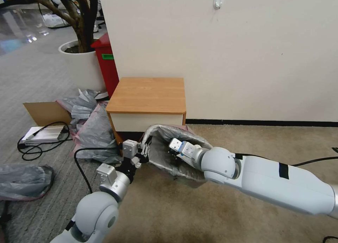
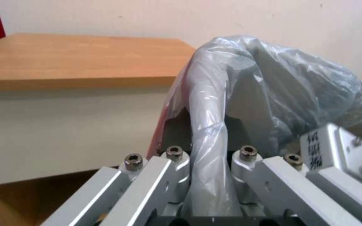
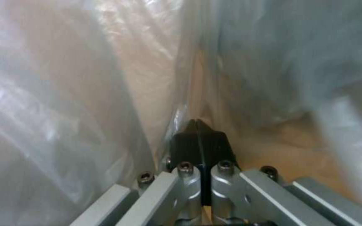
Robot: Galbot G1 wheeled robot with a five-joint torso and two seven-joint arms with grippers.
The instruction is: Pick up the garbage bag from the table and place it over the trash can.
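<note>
Both grippers work the garbage bag (image 1: pixel 165 155) over the trash can (image 1: pixel 186 181) on the carpet, just in front of the table (image 1: pixel 148 95).

The left gripper (image 1: pixel 145 151) has its fingers clamped on the bag's rolled rim. The right gripper (image 3: pixel 198 125), fingers pressed together, reaches inside the bag.
</note>
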